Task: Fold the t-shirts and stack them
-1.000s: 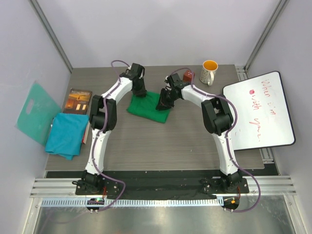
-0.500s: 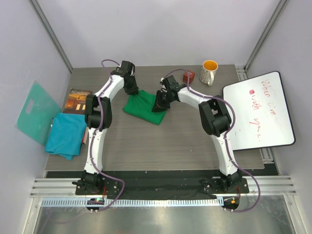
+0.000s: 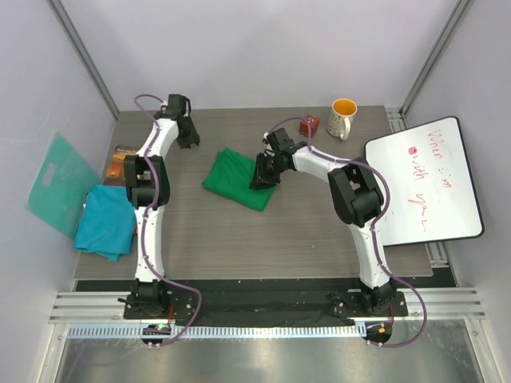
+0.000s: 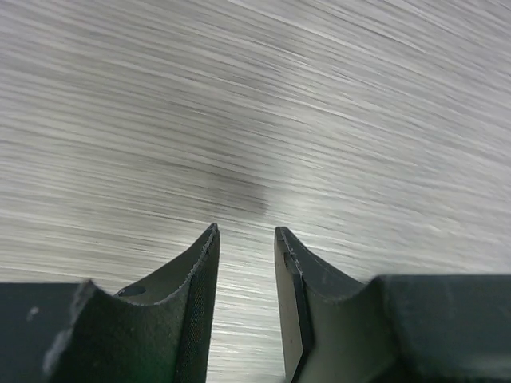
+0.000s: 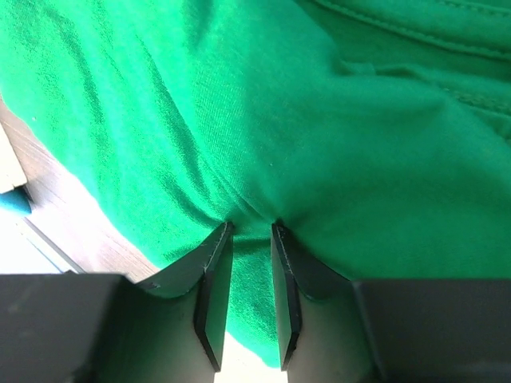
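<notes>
The bright green t-shirt [image 3: 236, 180] lies folded in a rough rectangle at the table's middle back. My right gripper [image 3: 263, 170] sits on its right edge. In the right wrist view its jaws [image 5: 249, 227] stand narrowly apart with the green cloth [image 5: 319, 120] lying loose beneath them. My left gripper [image 3: 186, 137] hangs over bare wood left of the green shirt, and in the left wrist view it [image 4: 245, 231] is open with nothing between its fingers. The teal-blue t-shirt [image 3: 106, 222] lies bunched at the table's left edge.
A stiff teal board [image 3: 54, 183] leans beyond the left edge, and a book [image 3: 118, 155] peeks out beside the teal shirt. At the back right stand a mug [image 3: 343, 117] and a small red block [image 3: 309, 125]. A whiteboard [image 3: 423, 182] covers the right side.
My left gripper let go of the green shirt's back left corner, opened and swung away to the left. The right gripper stayed on the shirt, which shifted slightly left.
</notes>
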Controlling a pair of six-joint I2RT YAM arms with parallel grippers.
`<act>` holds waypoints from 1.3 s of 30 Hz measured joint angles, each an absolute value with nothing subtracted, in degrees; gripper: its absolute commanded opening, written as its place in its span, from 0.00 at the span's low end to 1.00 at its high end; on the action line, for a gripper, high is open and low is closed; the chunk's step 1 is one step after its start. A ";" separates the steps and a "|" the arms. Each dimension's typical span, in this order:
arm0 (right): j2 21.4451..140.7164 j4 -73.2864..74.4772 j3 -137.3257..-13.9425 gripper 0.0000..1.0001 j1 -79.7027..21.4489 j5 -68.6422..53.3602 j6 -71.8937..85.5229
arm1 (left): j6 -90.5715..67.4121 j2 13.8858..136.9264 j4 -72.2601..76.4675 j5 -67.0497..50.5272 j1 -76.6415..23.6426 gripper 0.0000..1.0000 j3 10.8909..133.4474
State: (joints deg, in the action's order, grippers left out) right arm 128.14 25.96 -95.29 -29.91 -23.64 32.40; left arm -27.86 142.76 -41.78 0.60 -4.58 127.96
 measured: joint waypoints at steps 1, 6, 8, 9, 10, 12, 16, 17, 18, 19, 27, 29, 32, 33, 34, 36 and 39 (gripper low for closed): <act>128.07 26.04 -95.29 0.36 -29.93 -23.66 32.36 | -27.86 142.69 -41.45 0.86 -3.92 0.35 127.48; 126.72 28.60 -95.35 0.45 -30.30 -22.35 31.31 | -28.01 137.05 -38.15 0.93 -3.33 0.41 116.75; 125.71 30.15 -95.35 0.46 -30.33 -20.82 30.79 | -28.21 134.23 -37.80 -0.84 -3.68 0.42 111.85; 125.10 30.79 -95.35 0.48 -30.33 -20.21 30.50 | -28.34 132.88 -37.21 -2.33 -3.75 0.42 109.58; 124.36 31.40 -95.35 0.48 -30.33 -19.55 30.35 | -28.51 131.57 -36.99 -4.38 -3.73 0.42 107.61; 122.85 32.10 -95.31 0.50 -30.28 -18.41 30.26 | -29.08 129.71 -36.23 -8.14 -3.73 0.42 104.18; 117.69 32.18 -93.80 0.50 -30.24 -16.49 30.02 | -29.80 126.78 -33.21 -17.45 -3.31 0.44 97.58; 116.22 32.12 -93.12 0.50 -30.17 -16.10 29.98 | -29.93 126.21 -32.56 -19.40 -3.22 0.44 96.23; 115.26 32.12 -92.73 0.50 -30.15 -15.86 29.95 | -30.13 125.43 -31.29 -21.52 -3.09 0.44 94.30; 114.34 32.14 -92.29 0.50 -30.11 -15.66 29.95 | -30.46 124.62 -30.55 -23.29 -2.94 0.44 92.53; 118.69 31.51 -93.21 0.50 -30.15 -15.97 29.89 | -32.64 121.36 -25.10 -34.13 -1.69 0.44 83.02; 122.69 31.48 -95.00 0.49 -30.28 -16.10 29.80 | -33.17 121.36 -23.88 -35.53 -1.30 0.44 82.17; 127.20 32.27 -98.06 0.48 -30.24 -17.30 29.87 | -35.00 121.36 -21.71 -37.21 -0.12 0.45 80.79; 127.74 32.29 -99.07 0.47 -30.24 -16.93 29.61 | -35.77 121.36 -21.04 -37.93 0.51 0.45 80.34; 128.35 32.42 -99.83 0.46 -30.28 -16.95 29.34 | -36.32 121.36 -20.45 -38.63 1.19 0.45 79.94; 128.90 32.97 -100.64 0.45 -30.37 -17.08 28.60 | -37.32 121.47 -19.66 -39.59 3.27 0.45 79.64; 128.90 33.26 -100.62 0.44 -30.46 -16.58 27.09 | -37.52 122.48 -19.31 -40.84 5.78 0.45 80.42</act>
State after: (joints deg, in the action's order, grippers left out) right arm 128.90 33.26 -100.62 -30.46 -16.58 27.09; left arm -37.52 122.48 -19.31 -40.84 5.78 80.42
